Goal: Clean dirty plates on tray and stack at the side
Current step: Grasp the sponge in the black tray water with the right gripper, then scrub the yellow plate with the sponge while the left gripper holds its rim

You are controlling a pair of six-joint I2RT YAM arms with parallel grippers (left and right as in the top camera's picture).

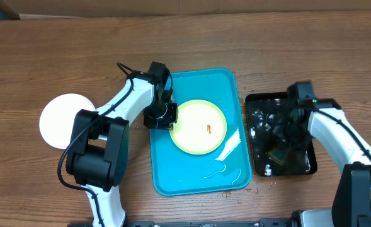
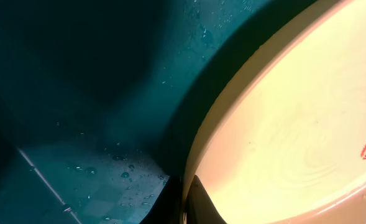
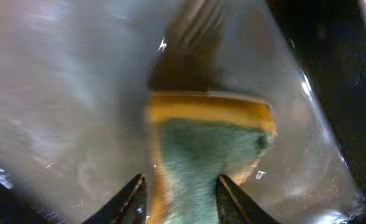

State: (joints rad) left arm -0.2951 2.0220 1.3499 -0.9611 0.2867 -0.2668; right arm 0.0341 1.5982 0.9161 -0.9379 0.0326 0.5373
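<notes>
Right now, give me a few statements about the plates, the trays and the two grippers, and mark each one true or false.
1. The green-rimmed plate lies on the turquoise tray. True.
2. That plate is spotless. False: an orange-red smear shows near its middle.
3. The left gripper is shut on that plate's left edge. True.
4. The white plate sits in the black tray. False: it lies on the table, left of the turquoise tray.
5. The right gripper is over the turquoise tray. False: it is over the black tray, with a sponge between its fingers.
</notes>
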